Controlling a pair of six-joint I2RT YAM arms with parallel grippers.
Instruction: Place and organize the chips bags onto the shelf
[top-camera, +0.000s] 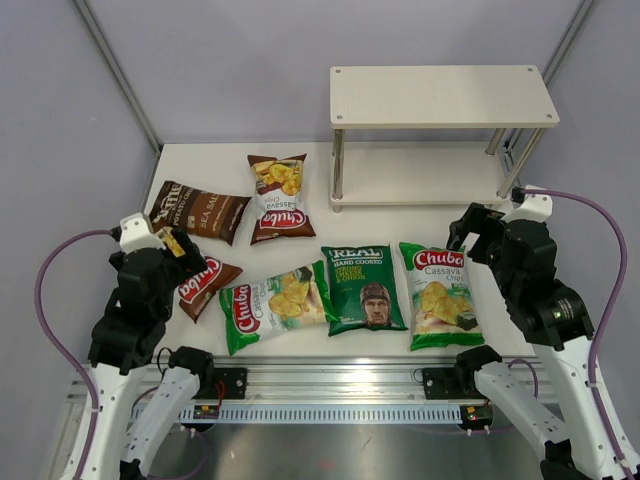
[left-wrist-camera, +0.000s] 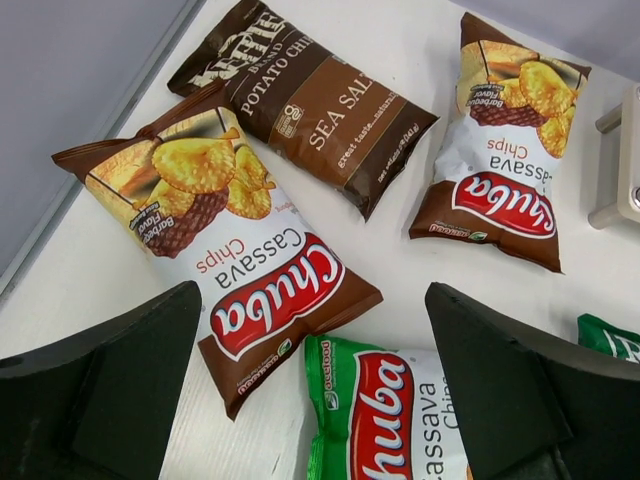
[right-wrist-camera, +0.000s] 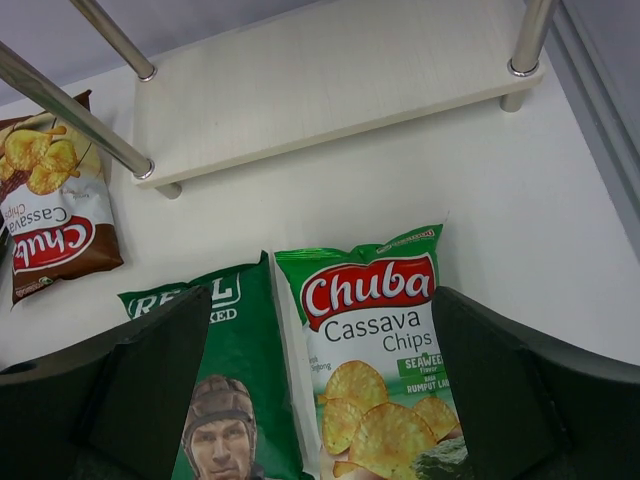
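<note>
Six chips bags lie flat on the white table. The dark-brown Sea Salt bag and a brown Chuba bag lie at the back left. A second brown Chuba bag lies under my left gripper, which is open and empty above it. A green-white Chuba bag, the dark green REAL bag and another green-white Chuba bag lie in front. My right gripper is open and empty above them. The two-tier shelf holds nothing.
Grey walls with metal frame bars enclose the table at left, back and right. The table's left edge runs close to the brown bags. A metal rail lies along the near edge between the arm bases.
</note>
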